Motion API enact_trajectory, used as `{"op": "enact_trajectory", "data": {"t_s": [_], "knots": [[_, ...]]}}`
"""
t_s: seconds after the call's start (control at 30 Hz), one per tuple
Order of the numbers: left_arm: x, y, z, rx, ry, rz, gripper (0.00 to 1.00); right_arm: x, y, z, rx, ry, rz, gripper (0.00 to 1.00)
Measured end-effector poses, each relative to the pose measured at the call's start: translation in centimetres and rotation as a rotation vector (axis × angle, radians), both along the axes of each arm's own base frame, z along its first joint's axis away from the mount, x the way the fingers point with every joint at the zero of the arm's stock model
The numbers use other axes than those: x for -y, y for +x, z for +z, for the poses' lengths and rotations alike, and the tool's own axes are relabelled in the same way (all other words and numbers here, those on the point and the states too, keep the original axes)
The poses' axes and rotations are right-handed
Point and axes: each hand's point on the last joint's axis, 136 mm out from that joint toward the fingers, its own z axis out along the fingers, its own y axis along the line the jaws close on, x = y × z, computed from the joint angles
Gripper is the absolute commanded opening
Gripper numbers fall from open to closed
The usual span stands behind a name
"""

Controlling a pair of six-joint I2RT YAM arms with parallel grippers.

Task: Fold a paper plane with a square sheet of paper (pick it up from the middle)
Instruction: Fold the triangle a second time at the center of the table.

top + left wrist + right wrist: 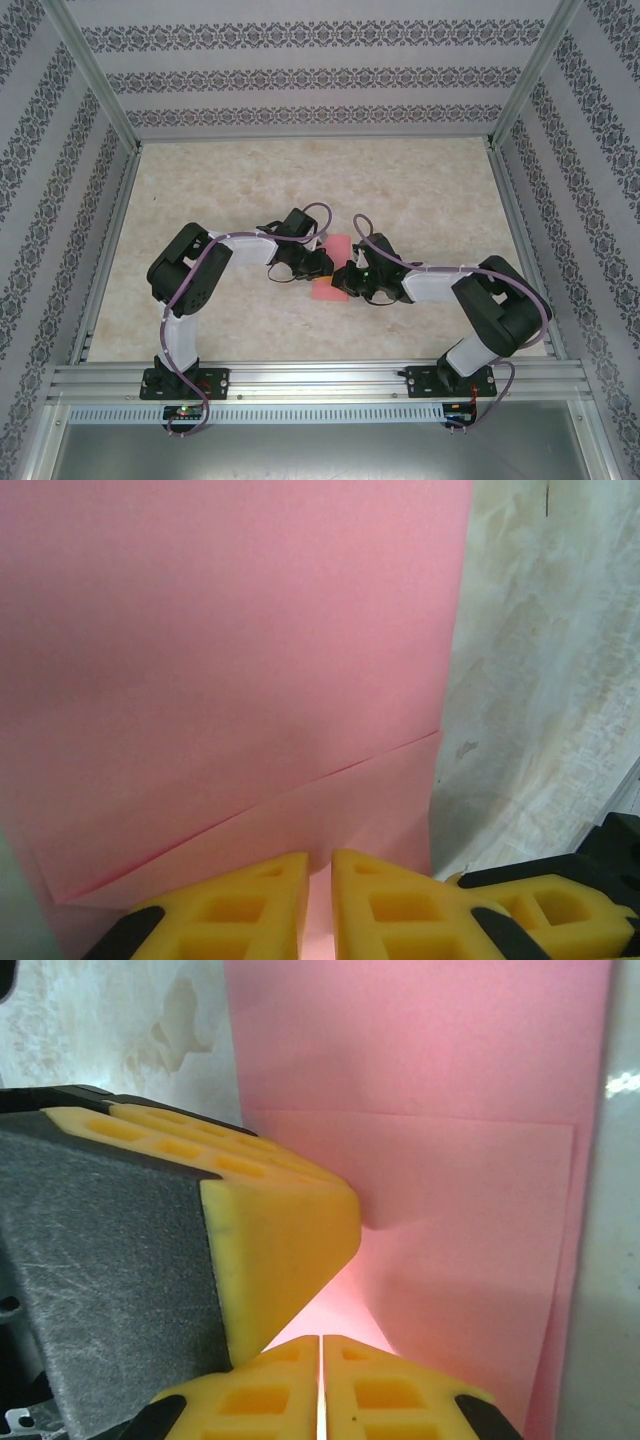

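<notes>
bright even light, soft shadows, close foreground blurred

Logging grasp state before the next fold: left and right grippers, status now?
Left gripper: nearly closed, over the near edge of the folded pink paper.
Right gripper: nearly closed over the same paper.

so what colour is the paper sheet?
Pink sheet; left wrist view shows it best.

Both arms are bent at the elbow and reach inward, with the wrists meeting midway between the two bases. The left gripper (317, 264) and the right gripper (347, 280) face each other, tips just beside one another. Each gripper's jaws are closed to a thin slit and sit over the square sheet of paper (327, 292). In the right wrist view, a left finger pad (285, 1245) lies against the right fingers (250, 1400).
</notes>
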Motion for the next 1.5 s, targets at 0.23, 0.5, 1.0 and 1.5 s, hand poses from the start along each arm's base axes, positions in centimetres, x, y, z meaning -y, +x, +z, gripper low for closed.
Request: {"op": "enact_trajectory", "data": {"t_s": [0.23, 0.5, 1.0, 1.5], "knots": [[-0.1, 0.2, 0.1, 0.004, 0.0, 0.004, 0.19, 0.2, -0.3, -1.5, -0.02, -0.005, -0.006, 0.1], [0.0, 0.1, 0.1, 0.004, 0.0, 0.002, 0.19, 0.7, -0.6, -1.4, -0.001, -0.004, -0.016, 0.11], [0.0, 0.1, 0.0, 0.007, 0.007, 0.001, 0.17, 3.6, -2.5, -1.5, -0.014, -0.006, -0.072, 0.13], [0.1, 0.1, 0.3, 0.002, 0.013, -0.009, 0.2, 5.7, -3.4, 0.3, -0.027, -0.092, -0.095, 0.22]]}}
